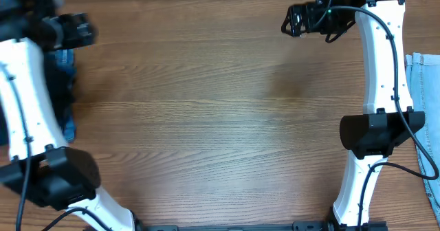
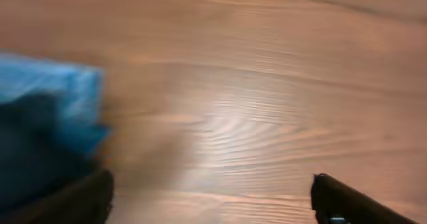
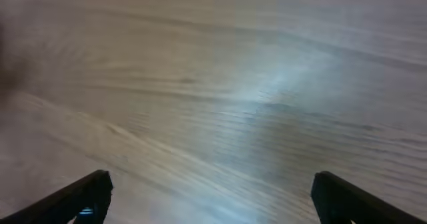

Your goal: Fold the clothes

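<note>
Your left tool (image 2: 212, 184) is released, just beside the blue denim (image 2: 60, 94). Your right tool (image 3: 212, 181), also released, is well apart from it.

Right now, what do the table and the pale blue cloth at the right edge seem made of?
The table looks like wood or wood-print laminate, smooth and slightly glossy: long grain lines, soft glare. The pale blue cloth is probably denim: faded blue with a stitched edge.
</note>
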You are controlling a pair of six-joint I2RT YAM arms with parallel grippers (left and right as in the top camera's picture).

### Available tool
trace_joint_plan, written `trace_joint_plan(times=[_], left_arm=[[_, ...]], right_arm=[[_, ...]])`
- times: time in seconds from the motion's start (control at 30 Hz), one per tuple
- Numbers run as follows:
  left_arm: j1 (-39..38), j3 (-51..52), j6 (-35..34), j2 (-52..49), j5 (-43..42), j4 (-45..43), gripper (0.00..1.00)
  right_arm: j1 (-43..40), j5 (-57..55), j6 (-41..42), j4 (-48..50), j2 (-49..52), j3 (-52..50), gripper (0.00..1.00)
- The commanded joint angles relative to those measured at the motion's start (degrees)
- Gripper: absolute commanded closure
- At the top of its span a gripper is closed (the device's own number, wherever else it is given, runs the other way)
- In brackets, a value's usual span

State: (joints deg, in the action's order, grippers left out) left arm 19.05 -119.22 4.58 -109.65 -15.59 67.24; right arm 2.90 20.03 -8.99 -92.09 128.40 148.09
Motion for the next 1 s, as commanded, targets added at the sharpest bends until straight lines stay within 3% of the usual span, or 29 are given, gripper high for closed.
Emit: trace_joint_plan(times=[0.0,0.17,0.2,0.27,0.47,0.8,0.97], left_arm=[[-11.06,-1.22,2.08,0.57,9.11,-1.46,0.00],[-13.90,-1.33,1.01,0.72,9.22,0.81,0.00],[-12.87,-1.36,5.51,1.62,4.52,3.85,0.00],[-11.37,-1.33,7.67,3.45,0.31,6.14,0.00],[-5.84,1.36,8.72,13.62,-2.75,7.26,0.00],[-4.70,39.89,6.05,51.39,1.20,-8.41,0.00],[-4.70,50.23,2.91,61.22,3.04,-10.51,0.00]], right_arm=[[-3.17,-2.62,6.01,5.53,-1.90,1.55,0.00],[-4.66,-2.75,5.81,7.08,-1.99,1.55,0.00],[-5.51,-4.44,6.10,4.90,-3.08,1.55,0.00],[-6.64,-5.01,6.05,2.27,-5.40,1.55,0.00],[-7.85,-7.43,6.03,-0.31,-14.80,1.55,0.00],[-7.85,-7.61,5.70,-4.96,-27.63,0.42,0.00],[-7.85,-7.58,5.27,-3.39,-34.86,-12.68,0.00]])
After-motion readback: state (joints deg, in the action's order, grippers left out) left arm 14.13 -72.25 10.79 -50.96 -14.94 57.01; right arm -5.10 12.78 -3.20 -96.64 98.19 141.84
